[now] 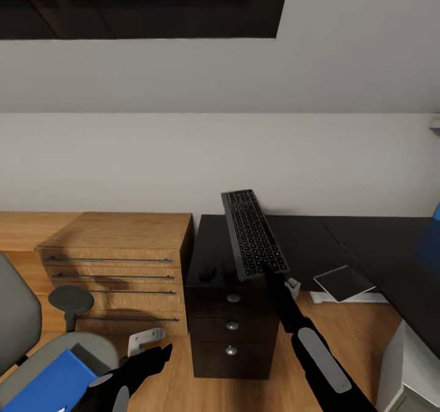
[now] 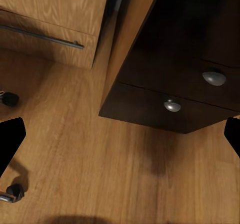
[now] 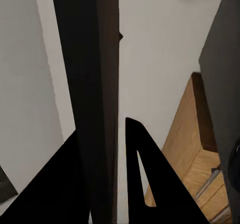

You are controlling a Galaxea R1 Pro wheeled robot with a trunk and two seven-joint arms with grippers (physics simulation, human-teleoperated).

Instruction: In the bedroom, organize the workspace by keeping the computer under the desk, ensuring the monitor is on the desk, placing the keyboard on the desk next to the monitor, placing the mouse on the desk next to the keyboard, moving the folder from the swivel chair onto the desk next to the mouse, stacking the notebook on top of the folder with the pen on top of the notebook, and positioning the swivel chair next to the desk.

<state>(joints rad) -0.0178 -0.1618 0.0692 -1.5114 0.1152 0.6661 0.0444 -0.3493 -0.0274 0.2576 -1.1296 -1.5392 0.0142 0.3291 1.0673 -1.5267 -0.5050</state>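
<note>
A bedroom workspace mid-tidy: the L-shaped black desk runs along the pale wall, its drawer unit with three round silver knobs standing on the wooden floor just beside a light wooden dresser.

At the lower left of the head view, the grey swivel chair shows its padded back, seat and one round black armrest, with the bright blue folder lying on the seat.

The black keyboard is held aloft above the drawer end of the desk, tilted steeply on its long edge, keys facing the room. The right gripper is clamped on its near end; the right wrist view shows the dark slab edge-on pinched between the black fingers.

On the far part of the desk a small grey notebook with white edges lies flat.

The black mouse sits on the desktop over the drawers, just beside the raised keyboard's lower end.

The left gripper hangs low above the floor between chair and drawer unit, its jaws spread apart with nothing between them; its wrist view looks onto two drawer knobs and floorboards.
</note>
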